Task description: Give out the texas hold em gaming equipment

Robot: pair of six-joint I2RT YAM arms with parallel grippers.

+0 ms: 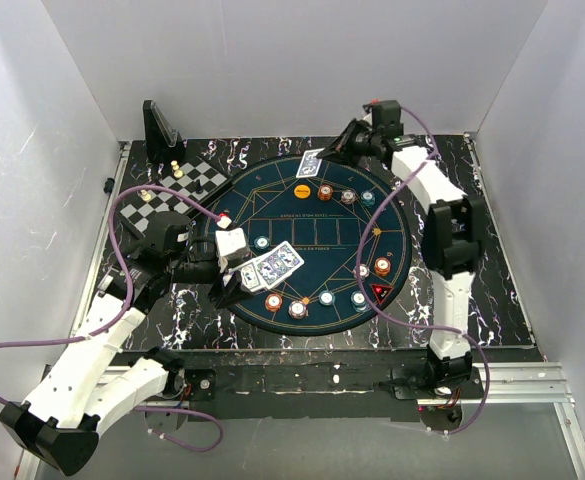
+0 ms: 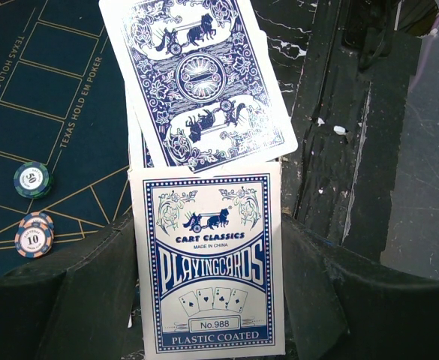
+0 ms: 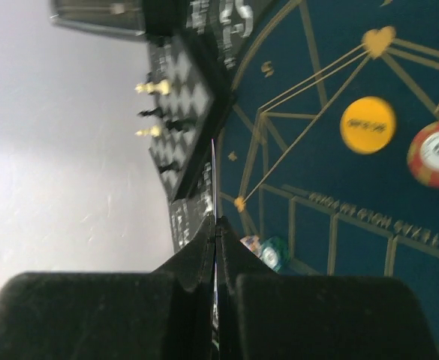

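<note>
The left claw is closed on the playing-card box, with blue-backed cards fanned from it over the poker mat's near-left rim. The right claw is clamped on one card, seen edge-on, at the far rim. A chessboard is noted just beside. Poker chips are ringed around open centre felt.

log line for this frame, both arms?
left gripper: shut on card box, loose cards at its top | right gripper: shut on blue-backed card, over mat far edge | chips spread on mat
</note>
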